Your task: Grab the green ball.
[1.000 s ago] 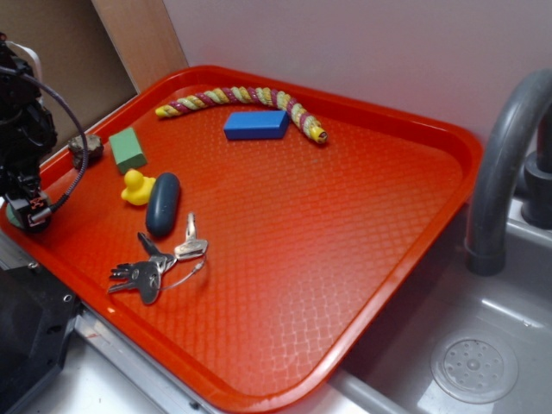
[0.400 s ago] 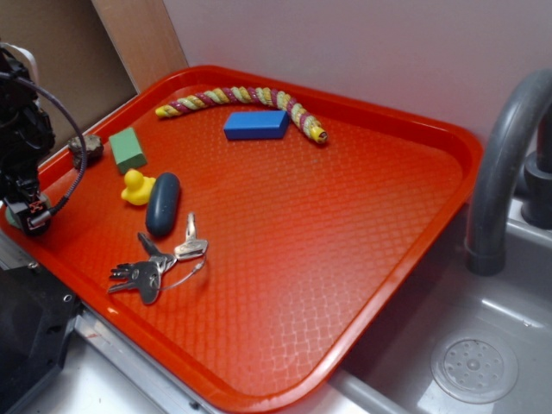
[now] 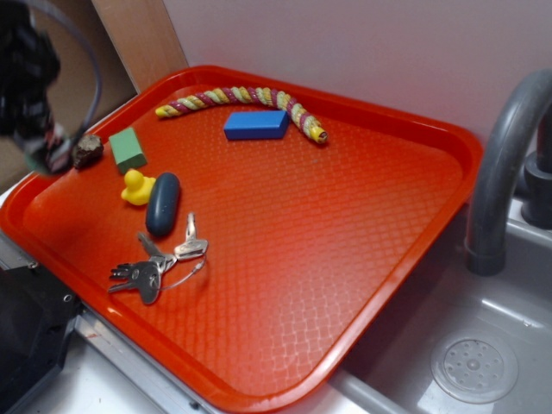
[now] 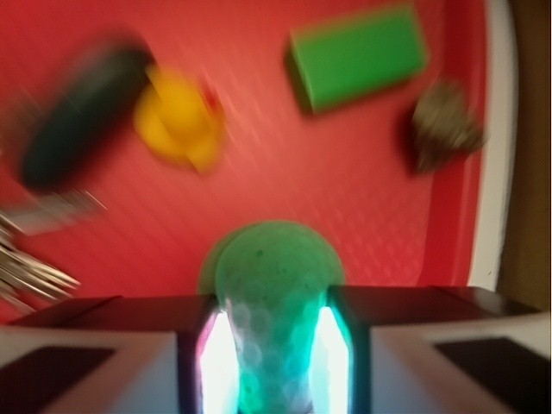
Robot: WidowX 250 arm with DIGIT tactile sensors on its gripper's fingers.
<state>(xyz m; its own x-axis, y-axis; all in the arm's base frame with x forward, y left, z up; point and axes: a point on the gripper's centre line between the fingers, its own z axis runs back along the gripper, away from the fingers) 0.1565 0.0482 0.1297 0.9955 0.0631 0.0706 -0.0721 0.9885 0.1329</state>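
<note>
Your tool [image 4: 276,362] is pinching the pale mint-green dimpled ball [image 4: 274,285] between its fingers, hanging above the red textured plastic tray [image 4: 328,190].

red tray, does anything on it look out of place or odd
Nothing spilled or broken. One oddity: a rough brown rock-like lump sits at the red plastic tray's left rim, among toys and keys. The pale green dimpled ball is held between the end effector's fingers.

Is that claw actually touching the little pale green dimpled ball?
Touching. In the wrist view the pale green dimpled ball sits wedged between the gripper fingers, both pads pressed against its sides with no gap.
</note>
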